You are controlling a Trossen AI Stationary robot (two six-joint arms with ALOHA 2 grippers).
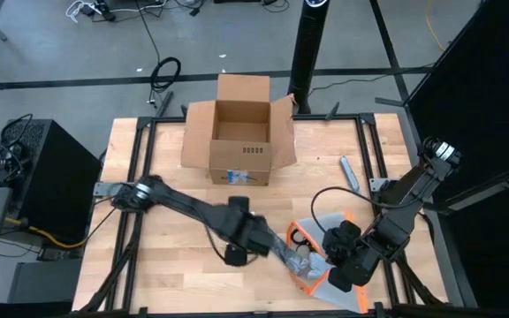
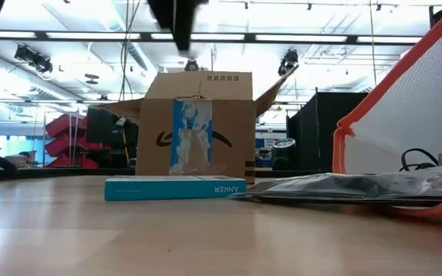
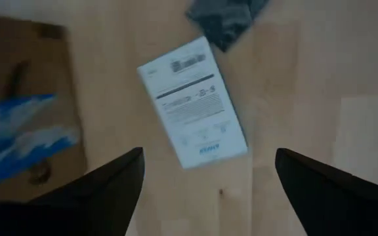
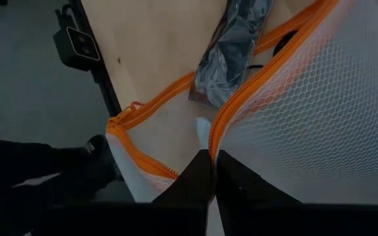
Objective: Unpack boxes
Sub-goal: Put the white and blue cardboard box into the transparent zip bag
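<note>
The open cardboard box (image 1: 239, 132) stands at the worktop's (image 1: 166, 265) far edge, interior bare. Left pincer (image 3: 205, 190) hangs released above a white packet (image 3: 192, 101); right pincer (image 4: 212, 174) clenches the orange-edged mesh pouch (image 4: 320, 111).

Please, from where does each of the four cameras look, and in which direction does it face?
High: above, facing down on the table; both arms show.
Low: at tabletop height, facing the cardboard box; the left hand's fingers show at the top.
Left wrist: above the table, facing down on a white packet; left hand open.
Right wrist: faces the mesh pouch; right hand shut on its orange edge.
Shared: high and low both see the box.
</note>
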